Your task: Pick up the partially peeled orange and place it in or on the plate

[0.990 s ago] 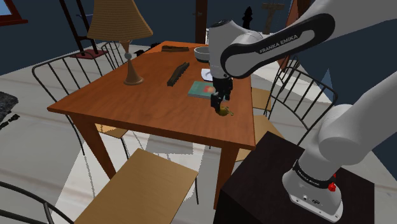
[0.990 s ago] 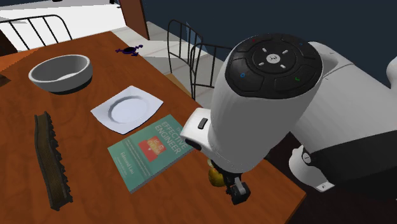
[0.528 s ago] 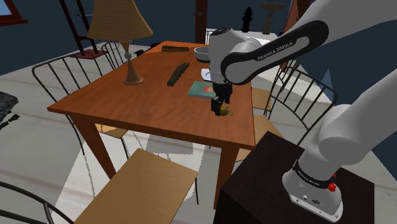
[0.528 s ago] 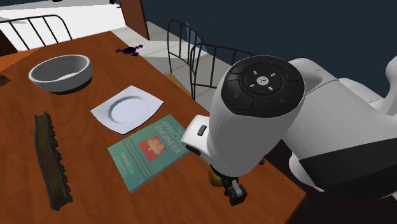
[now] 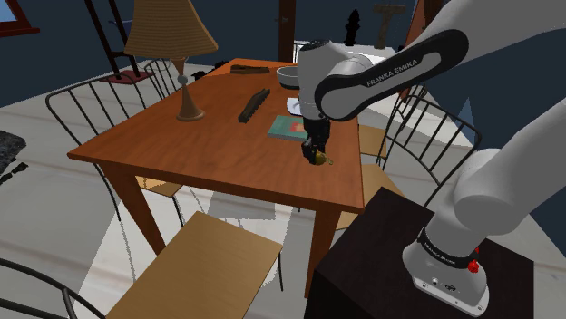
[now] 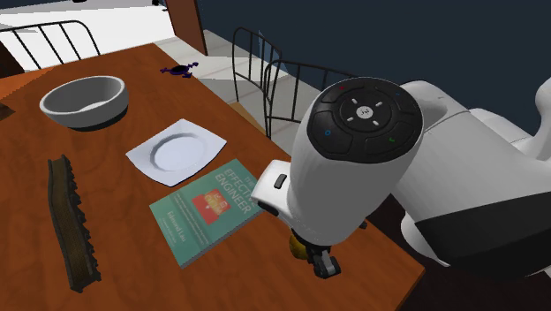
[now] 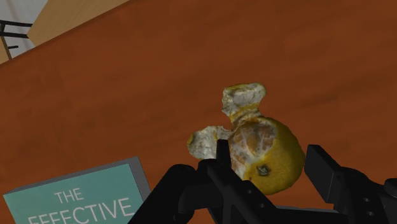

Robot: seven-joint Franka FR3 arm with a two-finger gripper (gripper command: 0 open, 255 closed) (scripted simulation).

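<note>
Hovered low over the bench (image 5: 209,136) with the tool (image 5: 317,156) spread astride the orange (image 7: 267,153), one finger (image 7: 222,159) against the fruit, the other just clear. Found the orange resting near the bench edge, just beside the book (image 6: 207,212), plate (image 6: 181,152) beyond. Needed, by the look of it, an even, centred squeeze across the round body, then a straight lift before crossing the book.
</note>
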